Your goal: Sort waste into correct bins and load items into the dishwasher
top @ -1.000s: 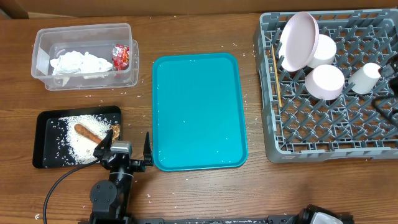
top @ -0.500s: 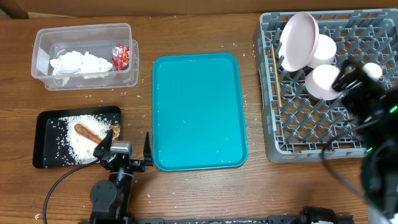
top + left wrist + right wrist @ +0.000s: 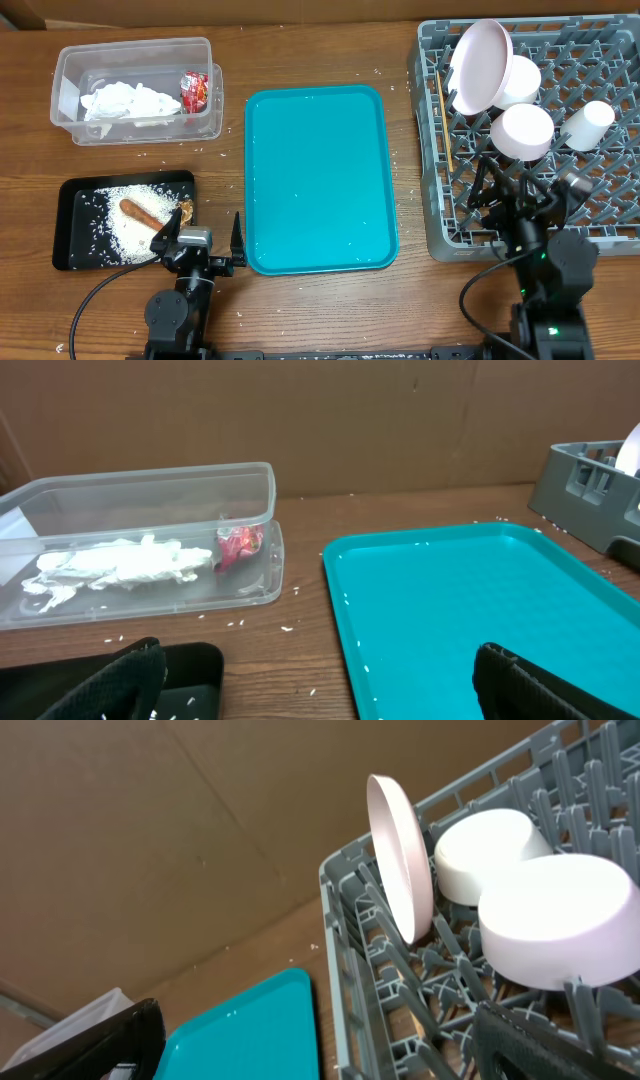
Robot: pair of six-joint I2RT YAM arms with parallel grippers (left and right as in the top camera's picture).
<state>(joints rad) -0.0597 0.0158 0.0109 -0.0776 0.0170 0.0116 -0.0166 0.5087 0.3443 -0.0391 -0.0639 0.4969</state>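
Two black arms, each ending in a two-finger gripper.
The left arm (image 3: 178, 312) is matt black with rounded joint housings. A small light-grey block (image 3: 195, 238) sits at its wrist, behind the left gripper (image 3: 201, 240), whose fingers (image 3: 125, 682) are black, tapered and rough-surfaced. A thin black cable (image 3: 100, 293) loops off its side. The right arm (image 3: 548, 275) has the same black build, with small green lights (image 3: 545, 255) glowing on its housings, a black right cable (image 3: 472, 283), and a right gripper (image 3: 515, 190) with matching black right fingers (image 3: 545, 1042).
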